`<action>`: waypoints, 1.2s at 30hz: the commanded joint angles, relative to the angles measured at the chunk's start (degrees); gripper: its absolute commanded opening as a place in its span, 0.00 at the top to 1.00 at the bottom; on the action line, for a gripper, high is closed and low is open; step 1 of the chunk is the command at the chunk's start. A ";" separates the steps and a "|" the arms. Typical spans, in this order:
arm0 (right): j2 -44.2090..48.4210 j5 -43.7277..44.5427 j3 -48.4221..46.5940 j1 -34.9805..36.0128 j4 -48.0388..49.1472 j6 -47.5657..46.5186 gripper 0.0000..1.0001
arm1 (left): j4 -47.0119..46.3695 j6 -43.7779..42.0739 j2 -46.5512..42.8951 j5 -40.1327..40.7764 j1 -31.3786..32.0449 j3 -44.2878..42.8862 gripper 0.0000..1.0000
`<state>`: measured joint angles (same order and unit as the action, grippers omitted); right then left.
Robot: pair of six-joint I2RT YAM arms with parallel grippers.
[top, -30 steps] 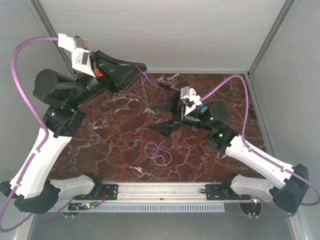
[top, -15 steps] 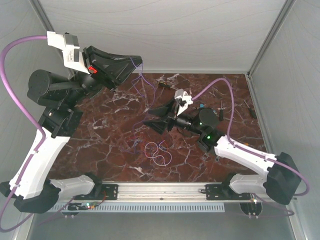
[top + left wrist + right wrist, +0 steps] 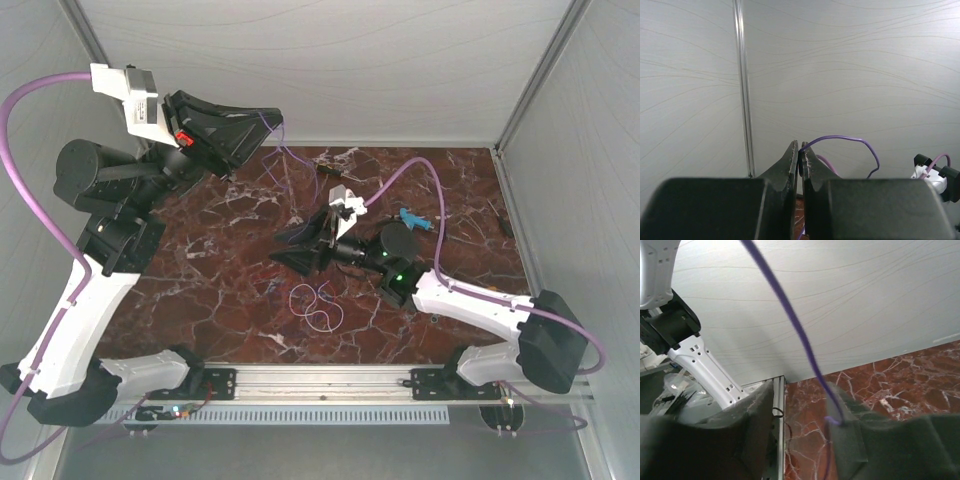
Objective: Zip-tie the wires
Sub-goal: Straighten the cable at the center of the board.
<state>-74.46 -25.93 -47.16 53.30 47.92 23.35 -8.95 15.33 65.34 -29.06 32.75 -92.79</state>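
Note:
My left gripper [image 3: 275, 118] is raised high at the back left and is shut on a thin purple wire [image 3: 850, 138], which arcs out from its tips [image 3: 801, 145]. From there the strand [image 3: 290, 165] hangs down toward the table. My right gripper [image 3: 278, 248] sits mid-table, pointing left with its jaws apart. In the right wrist view the same purple wire [image 3: 800, 337] runs between the jaws [image 3: 800, 390] and lies against the right finger [image 3: 845, 415]. A small tangle of whitish and purple wires [image 3: 315, 303] lies flat on the marble, in front of the right gripper.
A blue-handled tool [image 3: 410, 217] lies behind the right arm. A small dark item [image 3: 335, 172] rests near the back edge and another [image 3: 503, 225] by the right wall. White walls enclose the table; a metal rail [image 3: 320, 380] runs along the front.
The right arm has swung left, bringing its gripper around the hanging strand, and its jaws have narrowed. The left gripper rose slightly with the wire, then held still.

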 commanded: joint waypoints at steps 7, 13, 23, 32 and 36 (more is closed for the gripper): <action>1.23 3.75 -0.71 0.49 -0.14 -2.41 1.00 | 0.37 -3.81 -1.71 2.91 0.16 -2.98 1.00; 7.56 8.95 1.08 0.46 -10.28 -4.41 1.00 | 6.07 -9.28 -3.57 9.63 0.16 -2.43 1.00; 14.85 27.50 -11.62 0.23 -62.19 -2.01 1.00 | 23.04 -14.81 -13.23 29.53 0.21 16.52 1.00; 12.78 29.99 -16.90 -0.42 -94.42 5.30 1.00 | 33.94 -3.82 -19.05 34.23 0.21 37.81 1.00; 10.94 28.25 -15.37 -1.27 -100.18 7.36 1.00 | 38.03 -1.02 -17.01 37.09 0.20 42.91 1.00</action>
<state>-62.30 2.39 -62.13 52.84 -40.27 27.14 24.91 9.93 47.66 4.12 32.75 -51.90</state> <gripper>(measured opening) 0.002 0.008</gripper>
